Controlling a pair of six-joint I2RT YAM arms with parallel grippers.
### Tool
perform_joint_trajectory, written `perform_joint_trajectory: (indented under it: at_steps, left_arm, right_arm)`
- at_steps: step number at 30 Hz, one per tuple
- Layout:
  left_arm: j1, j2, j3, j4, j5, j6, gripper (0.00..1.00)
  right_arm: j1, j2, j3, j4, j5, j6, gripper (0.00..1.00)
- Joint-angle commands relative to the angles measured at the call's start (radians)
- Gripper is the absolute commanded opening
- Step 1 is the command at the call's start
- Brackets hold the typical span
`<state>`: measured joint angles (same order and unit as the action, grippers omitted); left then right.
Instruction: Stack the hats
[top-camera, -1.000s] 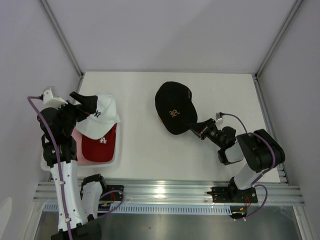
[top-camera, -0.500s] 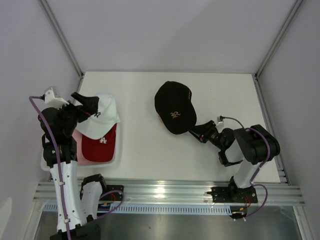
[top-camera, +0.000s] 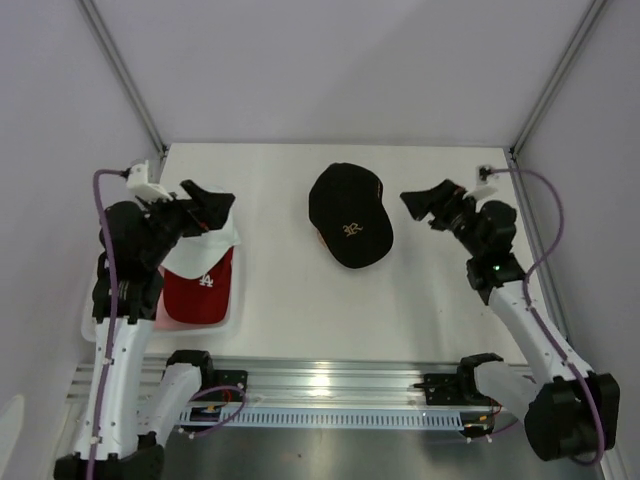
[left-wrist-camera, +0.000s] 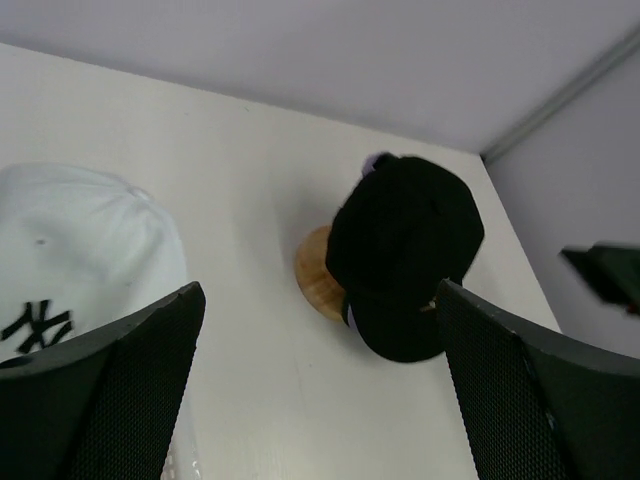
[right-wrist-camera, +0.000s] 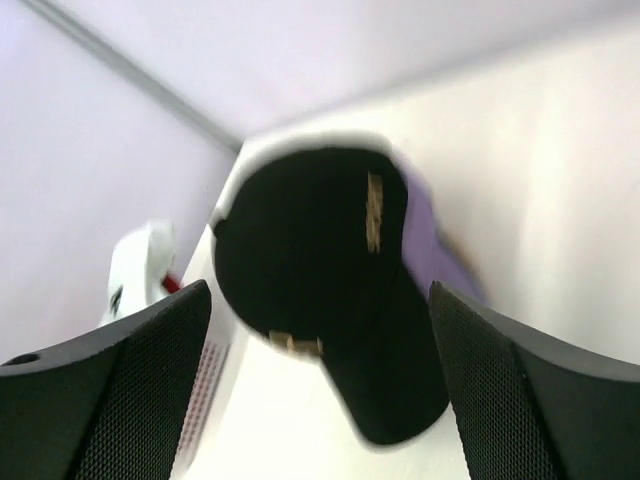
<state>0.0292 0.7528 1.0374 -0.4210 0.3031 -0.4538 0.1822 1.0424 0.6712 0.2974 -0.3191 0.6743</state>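
Note:
A black cap (top-camera: 350, 215) with a gold logo lies in the middle of the table. It covers a lavender cap (right-wrist-camera: 430, 230) on a wooden stand (left-wrist-camera: 315, 280). My right gripper (top-camera: 428, 203) hovers open just right of it, empty. In the right wrist view the black cap (right-wrist-camera: 310, 240) shows between the spread fingers of the right gripper (right-wrist-camera: 320, 292). A white NY cap (top-camera: 205, 250) rests on a red cap (top-camera: 200, 290) in the basket at left. My left gripper (top-camera: 208, 203) hangs open above the white cap (left-wrist-camera: 70, 260), holding nothing.
The white mesh basket (top-camera: 236, 305) sits at the table's left front, its side showing in the right wrist view (right-wrist-camera: 205, 385). Enclosure walls and metal posts bound the table at back and sides. An aluminium rail runs along the near edge.
My right gripper opened, let go of the black cap's brim and swung back and up to the right. The left gripper rose slightly and shifted right above the white cap.

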Motion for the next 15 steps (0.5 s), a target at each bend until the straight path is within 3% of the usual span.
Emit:
perform_joint_trajectory:
  at_steps: [1,5,10,14,15]
  left_arm:
    - [-0.202,0.074,0.058,0.033,-0.033,0.086,1.0]
    - [-0.376,0.251,0.096,0.094,-0.102,0.078,1.0]
    - [-0.472,0.402,0.085,0.221,-0.111,0.009,0.99]
    - [-0.499,0.509,0.115,0.278,-0.114,0.0,1.0]
    - [-0.508,0.543,0.121,0.289,-0.11,0.007,0.99]
  right_arm:
    - [-0.042,-0.042,0.203,-0.377,0.075,-0.264,0.93]
    - [0.012,0.15,0.422,-0.347,-0.087,-0.341,0.85]
    - [0.146,0.388,0.645,-0.379,0.012,-0.421,0.75]
    - [0.18,0.516,0.683,-0.389,0.011,-0.418,0.63]
    - [0.183,0.554,0.688,-0.395,0.014,-0.414,0.56]
